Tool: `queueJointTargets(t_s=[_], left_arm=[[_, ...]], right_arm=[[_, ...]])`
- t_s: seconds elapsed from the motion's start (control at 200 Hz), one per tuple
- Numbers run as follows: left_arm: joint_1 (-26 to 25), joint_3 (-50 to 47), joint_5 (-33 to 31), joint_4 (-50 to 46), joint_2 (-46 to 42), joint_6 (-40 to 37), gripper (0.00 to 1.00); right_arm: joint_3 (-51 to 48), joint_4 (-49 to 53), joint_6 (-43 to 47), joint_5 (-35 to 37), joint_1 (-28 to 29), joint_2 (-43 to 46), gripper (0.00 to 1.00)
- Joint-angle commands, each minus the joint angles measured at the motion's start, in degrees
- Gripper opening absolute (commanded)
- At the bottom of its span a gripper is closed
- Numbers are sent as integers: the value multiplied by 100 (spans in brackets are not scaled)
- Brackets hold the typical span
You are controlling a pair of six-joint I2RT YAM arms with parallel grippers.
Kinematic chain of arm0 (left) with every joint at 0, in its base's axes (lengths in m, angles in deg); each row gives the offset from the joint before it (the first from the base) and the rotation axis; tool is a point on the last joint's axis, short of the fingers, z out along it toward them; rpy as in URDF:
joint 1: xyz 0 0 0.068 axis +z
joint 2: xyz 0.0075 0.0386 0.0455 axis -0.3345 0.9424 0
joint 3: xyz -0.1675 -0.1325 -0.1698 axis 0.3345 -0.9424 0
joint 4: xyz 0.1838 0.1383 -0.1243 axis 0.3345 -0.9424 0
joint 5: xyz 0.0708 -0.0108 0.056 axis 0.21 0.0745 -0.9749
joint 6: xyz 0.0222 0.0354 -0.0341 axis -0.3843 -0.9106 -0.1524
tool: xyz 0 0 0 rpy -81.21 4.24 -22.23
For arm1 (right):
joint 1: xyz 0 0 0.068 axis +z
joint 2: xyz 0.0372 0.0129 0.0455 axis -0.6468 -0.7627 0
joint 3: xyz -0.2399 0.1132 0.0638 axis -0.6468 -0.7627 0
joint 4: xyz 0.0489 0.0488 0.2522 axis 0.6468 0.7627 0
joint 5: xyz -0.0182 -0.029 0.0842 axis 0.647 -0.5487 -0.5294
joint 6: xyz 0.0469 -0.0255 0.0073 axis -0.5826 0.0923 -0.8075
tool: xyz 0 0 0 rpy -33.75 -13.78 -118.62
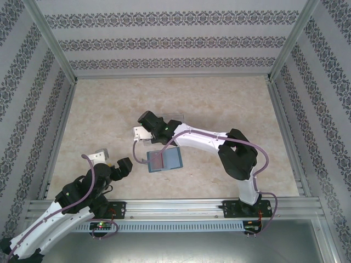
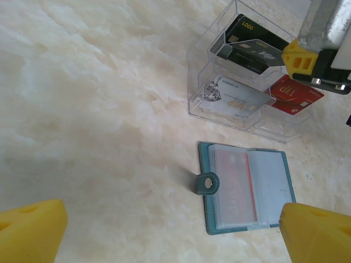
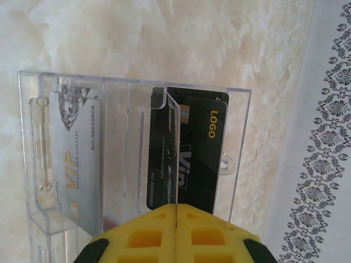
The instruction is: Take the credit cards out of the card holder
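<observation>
While the left gripper (image 1: 125, 164) hangs near the table's front edge, the small teal-blue bifold card holder (image 1: 164, 160) lies open on the beige marbled table (image 1: 98, 109) just beside it. The right gripper (image 1: 151, 127) reaches over a clear plastic compartment tray (image 1: 178, 116) just beyond.

From the left wrist, yellow fingertips (image 2: 33, 230) stand wide apart, gripping nothing. The holder shows a red card (image 2: 236, 186) under a clear sleeve.

From the right wrist, yellow fingers (image 3: 142, 235) press together above a black card (image 3: 192, 153) in the tray, a silver card (image 3: 77, 148) alongside. Whether they pinch anything is unclear.
</observation>
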Motion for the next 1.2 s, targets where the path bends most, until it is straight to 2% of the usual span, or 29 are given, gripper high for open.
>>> queueJointTargets(t_s=[0.0,0.09,0.14,0.245,0.32,0.959,1.194], left_arm=[[57,-95,-119,-213,-71,58,100],[53,-104,-107,-193,-77,42,100],[57,-109,-88,-173,-71,32,100],[53,-111,-77,-165,-71,25,99],[53,-120,-76,-160,-75,23,100],[57,-174,19,-56,-72,-40,100],[57,-163,234,156,-37,-143,100]], right_arm=[[188,89,-278,-1,-82,-125,0],[235,86,-364,5,-115,-145,0],[267,77,-381,64,-126,-190,20],[382,19,-422,319,-167,-330,22],[503,4,-526,444,-204,-412,31],[575,-344,-1004,839,-329,-412,37],[-51,-626,-1823,628,-278,458,37]])
